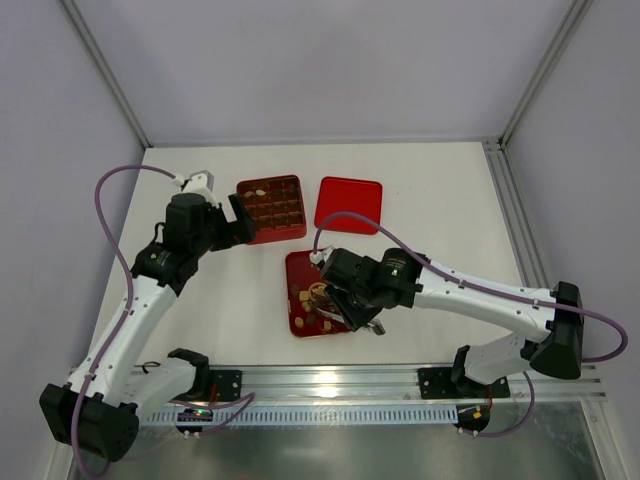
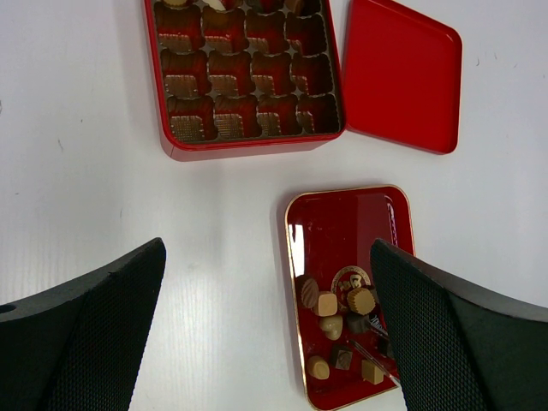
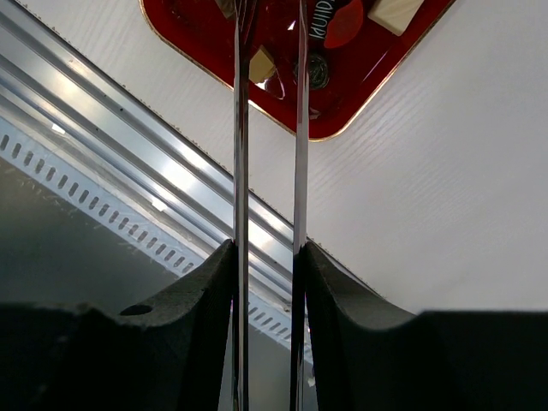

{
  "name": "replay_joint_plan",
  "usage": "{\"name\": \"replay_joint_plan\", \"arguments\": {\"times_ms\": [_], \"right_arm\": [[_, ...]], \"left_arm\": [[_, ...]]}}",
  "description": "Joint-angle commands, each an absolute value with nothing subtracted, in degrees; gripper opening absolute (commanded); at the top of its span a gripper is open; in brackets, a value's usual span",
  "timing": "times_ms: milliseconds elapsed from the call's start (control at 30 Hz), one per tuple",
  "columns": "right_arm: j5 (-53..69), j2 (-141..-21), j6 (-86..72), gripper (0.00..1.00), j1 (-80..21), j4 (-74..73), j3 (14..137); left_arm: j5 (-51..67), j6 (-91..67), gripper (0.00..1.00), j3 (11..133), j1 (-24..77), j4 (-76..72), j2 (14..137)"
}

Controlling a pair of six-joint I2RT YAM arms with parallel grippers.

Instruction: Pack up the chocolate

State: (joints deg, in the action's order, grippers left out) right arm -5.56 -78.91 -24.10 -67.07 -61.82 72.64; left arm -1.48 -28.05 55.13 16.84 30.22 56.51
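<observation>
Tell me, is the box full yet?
Mostly empty. Nearly all compartments in the box are bare; only a few pieces sit in its far row.

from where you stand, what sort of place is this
Probably a robot lab test cell: a white table boxed in by plain panels on aluminium framing, two arms bolted to a rail, a red compartmented box laid out.

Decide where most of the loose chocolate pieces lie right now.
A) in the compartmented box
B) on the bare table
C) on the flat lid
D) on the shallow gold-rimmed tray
D: the chocolate pieces cluster at one end of the gold-rimmed tray, while the compartmented box shows only a few in its far row and the lid carries none.
</observation>
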Motion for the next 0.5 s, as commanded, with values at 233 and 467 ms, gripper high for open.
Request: {"name": "replay_joint_plan", "arguments": {"times_ms": [233,467], "right_arm": [[-6.0,-78.9,-23.2,0.38,-67.6,-62.0,76.6],[-8.7,-79.8,-23.2,0.39,-67.6,-63.0,77.3]], "left_arm": [[-1.4,-27.9,1.0,55.0,16.5,28.1,56.2],[-1.5,-28.0,1.0,54.9,16.5,28.1,56.2]]}}
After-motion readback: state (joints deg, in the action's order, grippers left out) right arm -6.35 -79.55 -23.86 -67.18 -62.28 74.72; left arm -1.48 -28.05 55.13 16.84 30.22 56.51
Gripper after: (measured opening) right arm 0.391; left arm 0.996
